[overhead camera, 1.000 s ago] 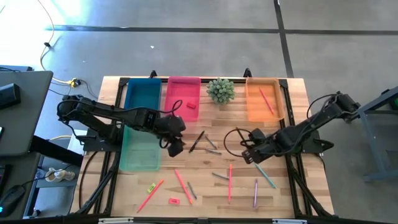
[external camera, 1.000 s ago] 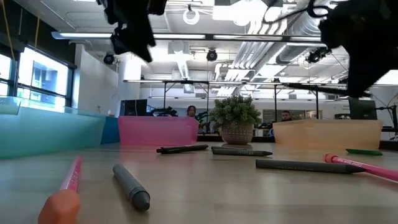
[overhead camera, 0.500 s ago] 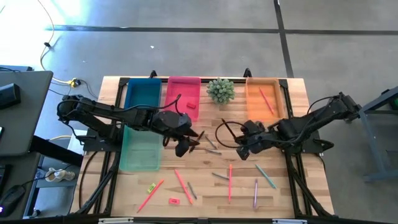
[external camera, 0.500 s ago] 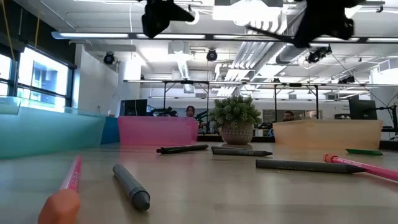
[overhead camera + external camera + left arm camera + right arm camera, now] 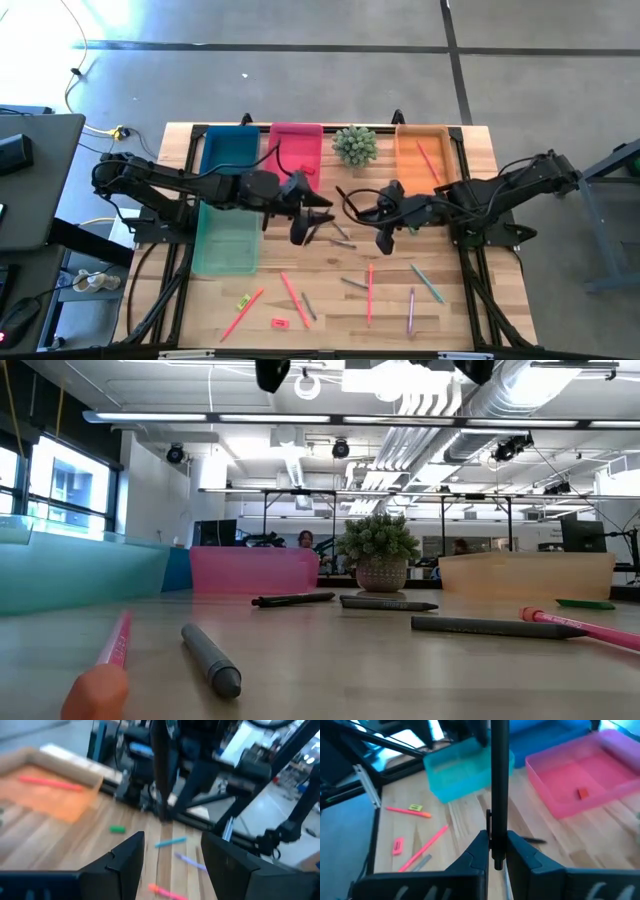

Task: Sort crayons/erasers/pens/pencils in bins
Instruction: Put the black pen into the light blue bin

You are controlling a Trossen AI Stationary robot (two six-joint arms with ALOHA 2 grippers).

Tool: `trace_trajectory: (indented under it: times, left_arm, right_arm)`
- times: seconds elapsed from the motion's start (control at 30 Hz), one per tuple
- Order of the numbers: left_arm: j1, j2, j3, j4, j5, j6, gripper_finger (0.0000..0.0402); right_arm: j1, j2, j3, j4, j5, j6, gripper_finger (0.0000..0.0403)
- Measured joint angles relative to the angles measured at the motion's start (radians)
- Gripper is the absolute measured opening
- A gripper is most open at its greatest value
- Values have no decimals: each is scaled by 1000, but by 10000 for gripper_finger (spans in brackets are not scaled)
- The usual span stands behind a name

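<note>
While right gripper (image 5: 383, 238) jaws clamp a dark pen (image 5: 498, 790), left gripper (image 5: 305, 229) half open, four bins (image 5: 229, 152)

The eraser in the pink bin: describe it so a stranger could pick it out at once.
Along the table's back edge, find the pink bin between the blue bin and the plant. The eraser in it is a small red block, the only eraser lying in a bin, not loose on the wood.

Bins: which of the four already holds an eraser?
The pink bin, second from the left along the far edge. A small red eraser lies in it; the orange bin holds a pencil instead.
</note>
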Motion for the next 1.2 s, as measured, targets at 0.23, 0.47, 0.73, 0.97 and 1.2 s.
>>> trace_trajectory:
  times: [0.23, 0.47, 0.73, 0.97, 1.2]
  left_arm:
    - [28, 0, 0, 121, -1, 9, 184]
    - [60, 0, 0, 183, 17, 9, 184]
    - [90, 0, 0, 255, 96, 9, 184]
    - [93, 0, 0, 252, 109, 9, 146]
    - [111, 0, 0, 252, 100, 26, 69]
  right_arm:
    - [-32, 0, 0, 64, -59, -90, 23]
    - [-71, 0, 0, 106, -174, -168, 23]
    - [-131, 0, 0, 122, -250, -194, 23]
    - [-157, 0, 0, 125, -275, -199, 23]
    - [-169, 0, 0, 125, -279, -217, 23]
